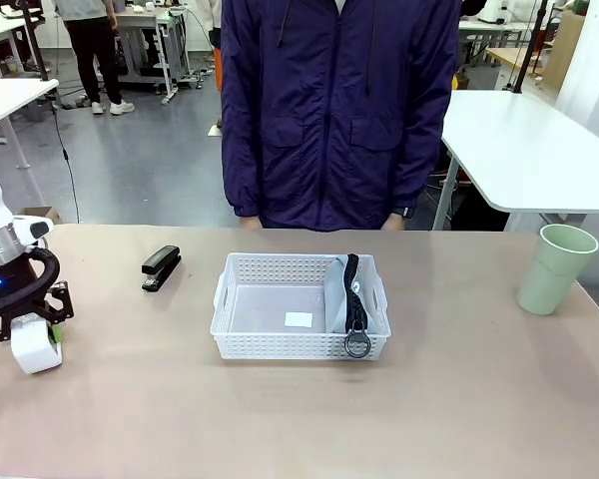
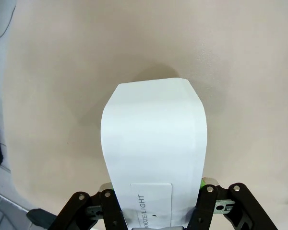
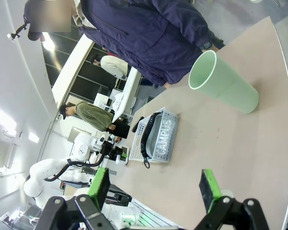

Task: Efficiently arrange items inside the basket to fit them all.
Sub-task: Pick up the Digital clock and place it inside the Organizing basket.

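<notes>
We start at the basket, sitting mid-counter in front of the person, and one item is in. The grey pouch stands on its edge against the basket's right wall, with its strap and ring hanging over the near rim. That leaves most of the basket floor free — a tidy start.

Three to go, by our reckoning. The black stapler lies on the counter just left of the basket. Further left, the left end effector is clamped on the small white box. The box's bottom is down at the counter, and we can't tell whether it is lifted yet. On the far right the pale green cup stands upright, well apart from the basket. The right end effector hangs with its jaws wide apart, nothing between them, the cup ahead of it.

So roughly a quarter done — the box looks likely to go in next.
</notes>
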Robot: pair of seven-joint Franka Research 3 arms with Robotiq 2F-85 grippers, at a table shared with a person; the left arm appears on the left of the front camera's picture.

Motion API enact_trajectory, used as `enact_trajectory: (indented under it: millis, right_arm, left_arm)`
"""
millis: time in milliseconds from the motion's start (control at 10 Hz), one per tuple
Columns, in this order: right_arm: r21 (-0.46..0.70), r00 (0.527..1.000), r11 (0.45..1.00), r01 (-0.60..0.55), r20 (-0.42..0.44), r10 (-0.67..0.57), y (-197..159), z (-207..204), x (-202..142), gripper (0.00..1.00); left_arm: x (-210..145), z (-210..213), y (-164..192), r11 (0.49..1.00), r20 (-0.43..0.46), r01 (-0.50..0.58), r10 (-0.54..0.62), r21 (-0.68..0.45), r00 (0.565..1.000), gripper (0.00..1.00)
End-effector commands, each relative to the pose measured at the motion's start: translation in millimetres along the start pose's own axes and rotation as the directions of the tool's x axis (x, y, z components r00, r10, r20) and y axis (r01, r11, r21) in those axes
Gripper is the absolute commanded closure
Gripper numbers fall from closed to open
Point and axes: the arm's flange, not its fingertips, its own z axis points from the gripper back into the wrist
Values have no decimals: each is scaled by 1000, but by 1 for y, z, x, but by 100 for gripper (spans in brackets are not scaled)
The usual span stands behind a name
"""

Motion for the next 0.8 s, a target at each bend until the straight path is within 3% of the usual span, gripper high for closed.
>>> enact_trajectory:
  millis: [0, 400, 700]
  right_arm:
    - [11, 1000, 1000, -28, 14, 28, 1, 0, 3, 0]
    - [11, 1000, 1000, -28, 14, 28, 1, 0, 3, 0]
    - [11, 1000, 1000, -28, 14, 28, 1, 0, 3, 0]
  left_arm:
    - [-10, 11, 3, 1000, -11, 5, -4, 22, 1000, 100]
    - [-48, 142, 0, 977, 19, 161, -160, -139, 987, 100]
    - [-72, 202, 17, 959, 63, 102, -89, -266, 994, 100]
